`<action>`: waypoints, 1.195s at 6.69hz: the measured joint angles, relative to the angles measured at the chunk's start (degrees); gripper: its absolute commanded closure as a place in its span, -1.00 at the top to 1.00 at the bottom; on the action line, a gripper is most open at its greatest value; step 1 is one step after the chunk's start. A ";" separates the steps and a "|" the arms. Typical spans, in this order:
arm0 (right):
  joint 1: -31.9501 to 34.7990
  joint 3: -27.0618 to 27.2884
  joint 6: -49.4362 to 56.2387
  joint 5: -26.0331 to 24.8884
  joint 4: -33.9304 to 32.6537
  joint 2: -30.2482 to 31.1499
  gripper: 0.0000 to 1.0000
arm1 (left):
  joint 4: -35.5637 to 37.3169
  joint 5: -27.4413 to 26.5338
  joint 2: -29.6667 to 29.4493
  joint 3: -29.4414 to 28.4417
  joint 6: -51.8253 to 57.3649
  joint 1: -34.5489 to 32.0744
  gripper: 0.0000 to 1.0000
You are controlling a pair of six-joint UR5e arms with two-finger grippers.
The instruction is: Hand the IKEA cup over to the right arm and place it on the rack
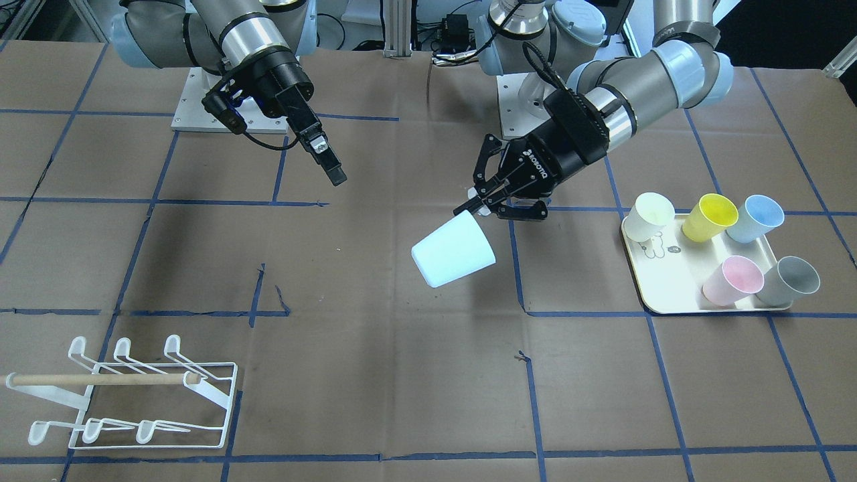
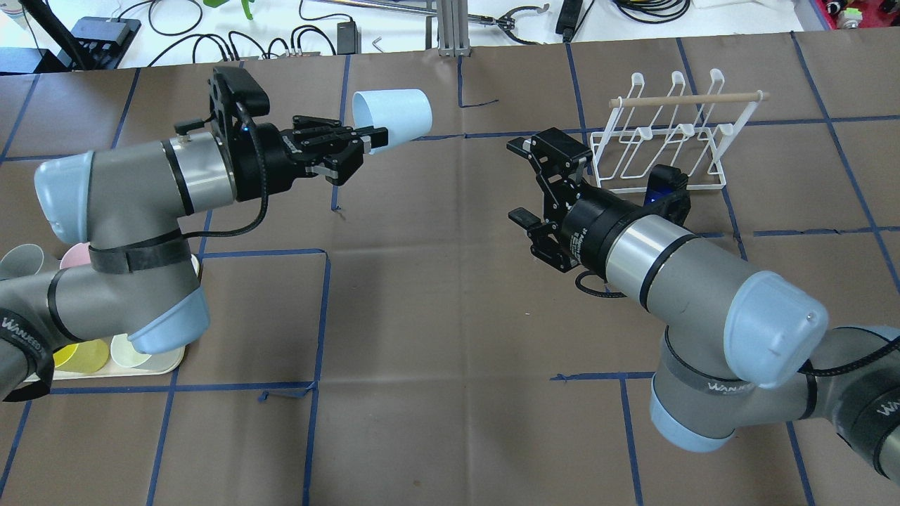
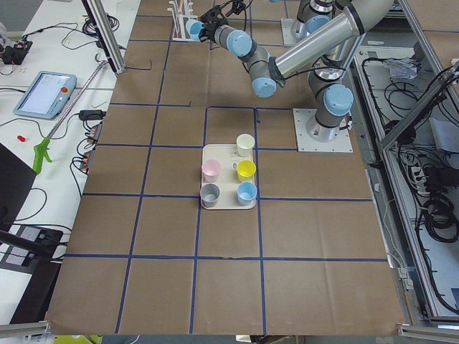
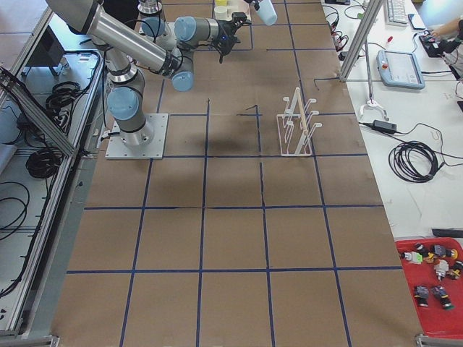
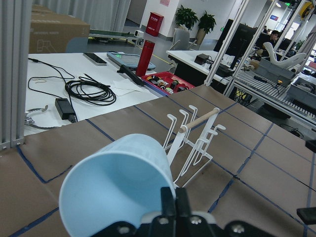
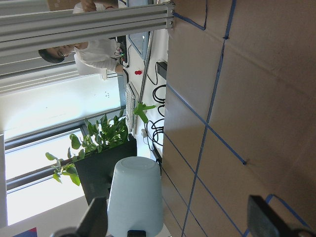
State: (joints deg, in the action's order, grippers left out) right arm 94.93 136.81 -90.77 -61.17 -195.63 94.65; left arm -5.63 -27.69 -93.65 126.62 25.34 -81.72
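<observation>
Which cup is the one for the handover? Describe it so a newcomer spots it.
Find the left arm, reaching over the middle of the table. Its left gripper is shut on the rim of a pale blue cup, held on its side in the air. The other cups stand on the cream tray; this one alone is off it.

At the front-facing view's right, a cream tray [image 1: 676, 289] carries a cream cup [image 1: 649, 215], yellow cup [image 1: 710, 217], blue cup [image 1: 755, 218], pink cup [image 1: 733, 280] and grey cup [image 1: 789, 281]; blue-taped brown paper covers the table [image 1: 375, 375].
</observation>
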 measured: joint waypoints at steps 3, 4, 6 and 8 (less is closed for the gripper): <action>2.88 -1.95 -2.78 -1.29 0.18 -3.01 0.99 | 17.80 -0.89 -3.70 2.23 -10.87 -4.08 -0.97; 4.31 -3.67 -3.58 -2.32 0.22 -5.02 0.99 | 24.36 -0.97 -5.75 2.26 -15.56 -4.60 -0.96; 6.18 -7.54 -5.52 -4.38 0.40 -7.88 0.99 | 30.27 -0.91 -7.33 2.46 -20.53 -5.11 -0.94; 6.78 -10.62 -5.83 -4.70 0.86 -10.70 0.99 | 30.97 -0.94 -7.41 2.56 -21.41 -5.83 -0.94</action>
State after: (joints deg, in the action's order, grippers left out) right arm 101.71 126.19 -96.60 -65.88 -194.76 83.95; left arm 25.34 -28.63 -101.06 129.18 3.93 -87.55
